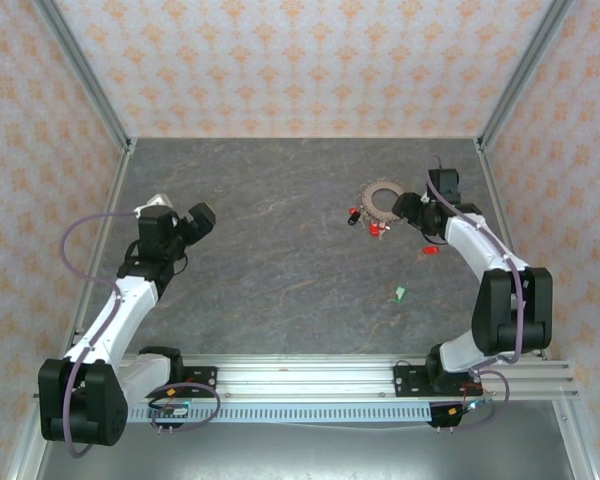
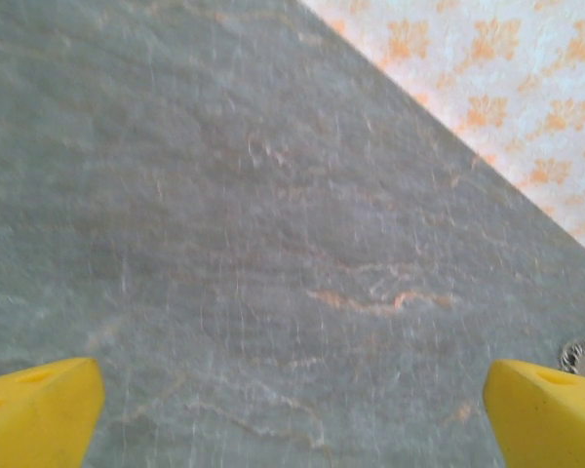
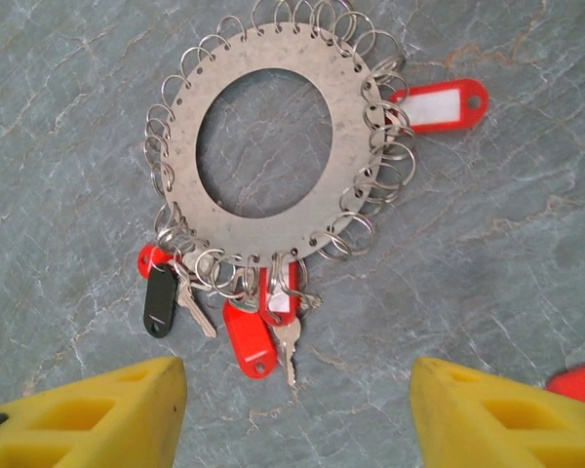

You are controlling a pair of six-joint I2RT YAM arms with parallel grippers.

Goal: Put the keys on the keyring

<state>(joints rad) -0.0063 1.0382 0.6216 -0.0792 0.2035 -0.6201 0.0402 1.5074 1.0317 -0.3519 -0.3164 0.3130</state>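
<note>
Yellow right fingers stand spread at the bottom of the wrist view, gripping nothing. Above them, upper centre, the keyring lies flat on the desk, with red and dark keys clustered at its lower rim. Well apart, the left fingers are spread wide too.

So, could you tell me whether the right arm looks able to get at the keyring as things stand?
Probably yes: the right gripper sits just short of the keyring, jaws apart, with only the hanging keys between them.
</note>
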